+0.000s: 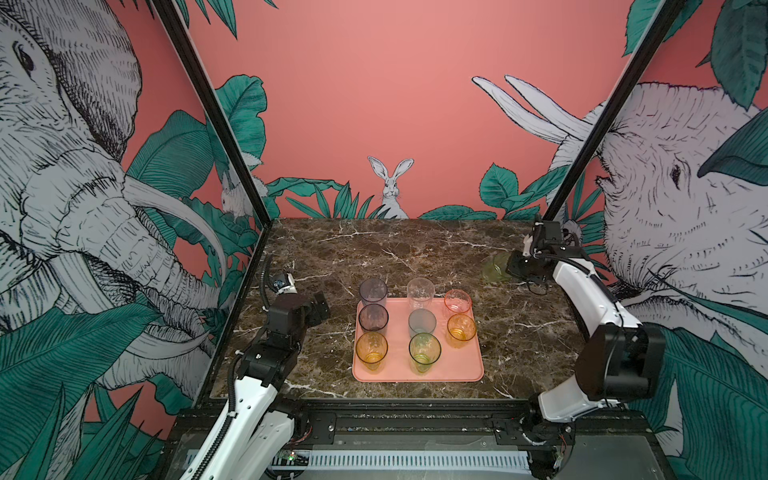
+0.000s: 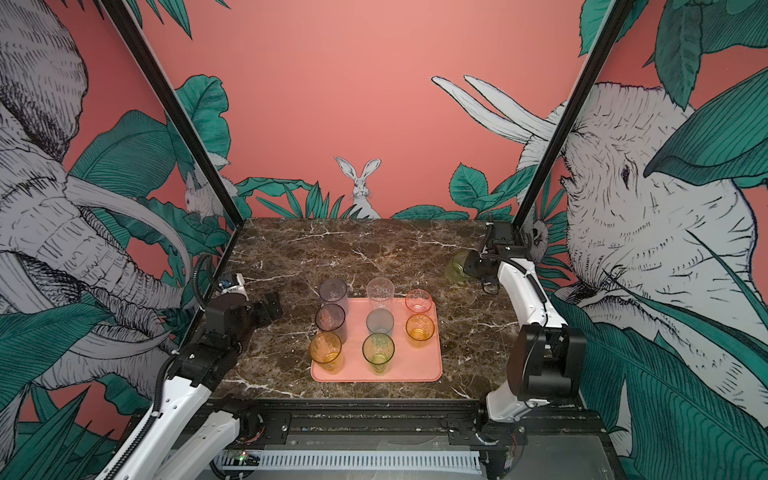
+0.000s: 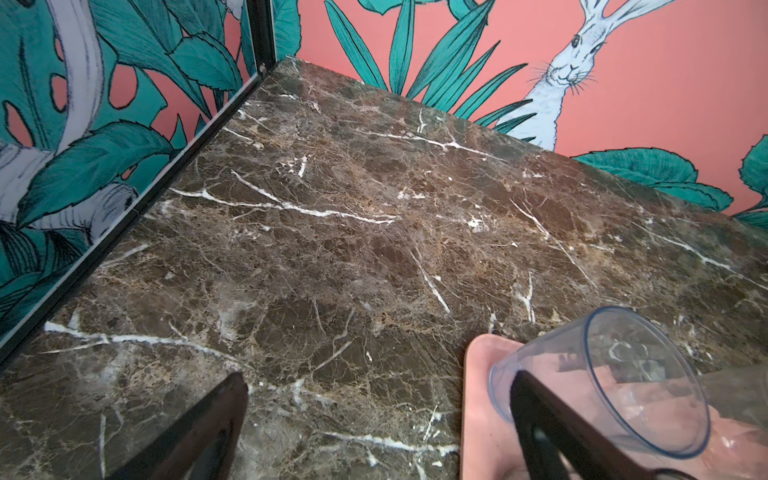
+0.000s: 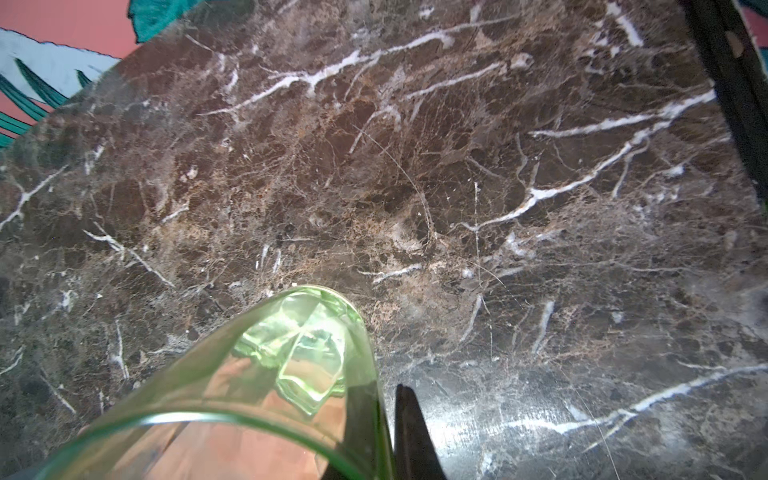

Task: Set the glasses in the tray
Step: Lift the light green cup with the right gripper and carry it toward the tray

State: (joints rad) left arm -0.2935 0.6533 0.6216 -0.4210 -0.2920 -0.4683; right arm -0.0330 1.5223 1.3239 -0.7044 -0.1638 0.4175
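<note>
Right gripper (image 1: 512, 267) is out at about 2 o'clock from the tray (image 1: 457, 368), well apart from it, near the desk's (image 1: 415, 249) far right corner. It's pinching the wall of a green glass (image 4: 291, 374). The right wrist view shows one finger inside the rim and one outside, pressed close together on it. I can't tell whether the base is off the desk.

Left gripper (image 1: 320, 307) is spread wide with nothing in it, parked just beside the tray at roughly 10 o'clock.

The other eight glasses (image 1: 420, 320) stand upright in the tray in three columns. The left and middle ones have three each and the right one only two, so the bare patch is at the tray's 5 o'clock corner.

My read is that this is the pick of the last glass, so the job's nearly done. The next move needs a straight lift that keeps the glass upright. Then it has to be carried toward 7 o'clock, high enough to clear the pink and amber rims, and lowered into that free corner before letting go. A rim pinch like that could let it swing, so I'd go slow.
</note>
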